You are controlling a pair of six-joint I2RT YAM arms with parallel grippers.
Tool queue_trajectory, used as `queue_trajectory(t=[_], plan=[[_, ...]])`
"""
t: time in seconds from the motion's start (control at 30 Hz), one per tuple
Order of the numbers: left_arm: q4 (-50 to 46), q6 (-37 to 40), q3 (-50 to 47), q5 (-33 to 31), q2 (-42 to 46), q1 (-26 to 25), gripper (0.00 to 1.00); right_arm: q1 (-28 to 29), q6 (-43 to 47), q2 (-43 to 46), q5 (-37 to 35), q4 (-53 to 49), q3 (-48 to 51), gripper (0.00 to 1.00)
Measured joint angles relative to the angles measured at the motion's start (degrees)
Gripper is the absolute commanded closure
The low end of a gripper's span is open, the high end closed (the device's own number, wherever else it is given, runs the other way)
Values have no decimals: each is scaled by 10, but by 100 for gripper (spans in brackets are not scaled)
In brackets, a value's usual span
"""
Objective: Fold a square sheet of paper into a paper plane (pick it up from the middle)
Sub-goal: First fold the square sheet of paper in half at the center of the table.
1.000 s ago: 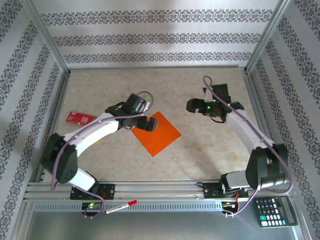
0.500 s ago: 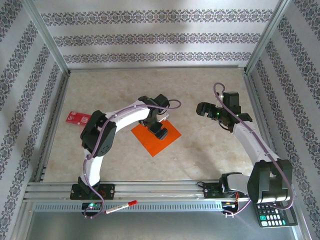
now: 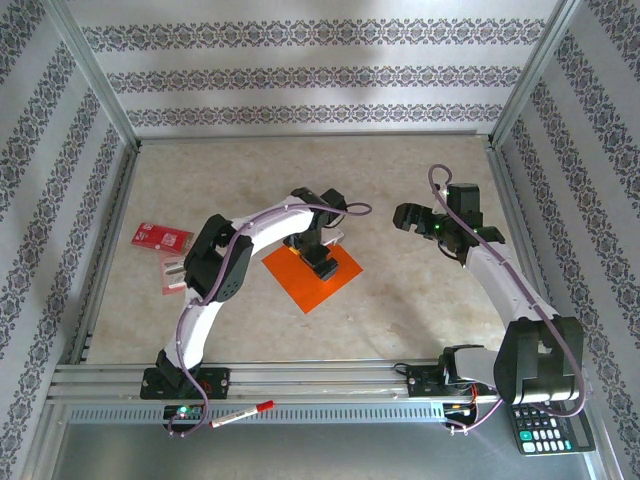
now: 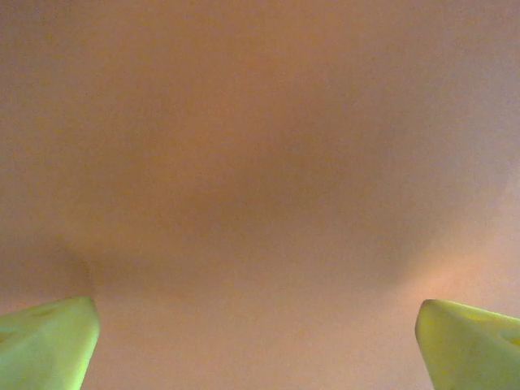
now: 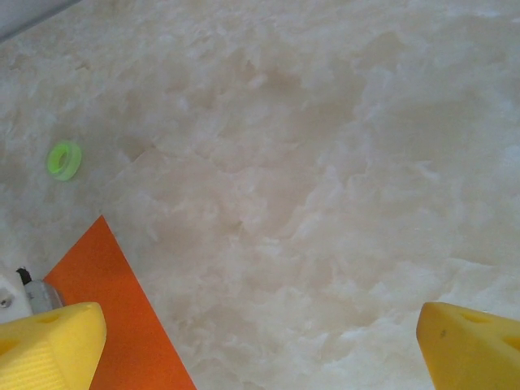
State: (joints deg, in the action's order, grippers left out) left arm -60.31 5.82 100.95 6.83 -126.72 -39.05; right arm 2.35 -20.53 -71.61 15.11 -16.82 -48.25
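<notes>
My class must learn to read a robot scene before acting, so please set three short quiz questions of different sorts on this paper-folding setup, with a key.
1. True or false: the left arm's fingers are shut on the orange sheet.
2. What lies near the table's left edge? A. a red card B. a calculator C. a green ring
3. Which arm's fingers hang over bare table, beside the sheet?

Key
1. False: they stand wide apart.
2. A.
3. The right arm's fingers.
</notes>
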Motion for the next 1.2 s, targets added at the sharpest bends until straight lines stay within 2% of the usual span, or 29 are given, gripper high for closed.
queue_trajectory(t=[0.43,0.97,1.07,1.2], plan=[[-1,0,7,-15,-16,-4,0,0,-1,-5,10,6,12,2],[-1,0,5,-24,-17,-8,7,0,-3,-5,19,8,20,2],[2,-2,0,-21,-14,-8,12,0,-3,-5,21,9,22,2],[12,-10,-14,-15,-4,-8,25,0,-3,-5,23,9,28,2]])
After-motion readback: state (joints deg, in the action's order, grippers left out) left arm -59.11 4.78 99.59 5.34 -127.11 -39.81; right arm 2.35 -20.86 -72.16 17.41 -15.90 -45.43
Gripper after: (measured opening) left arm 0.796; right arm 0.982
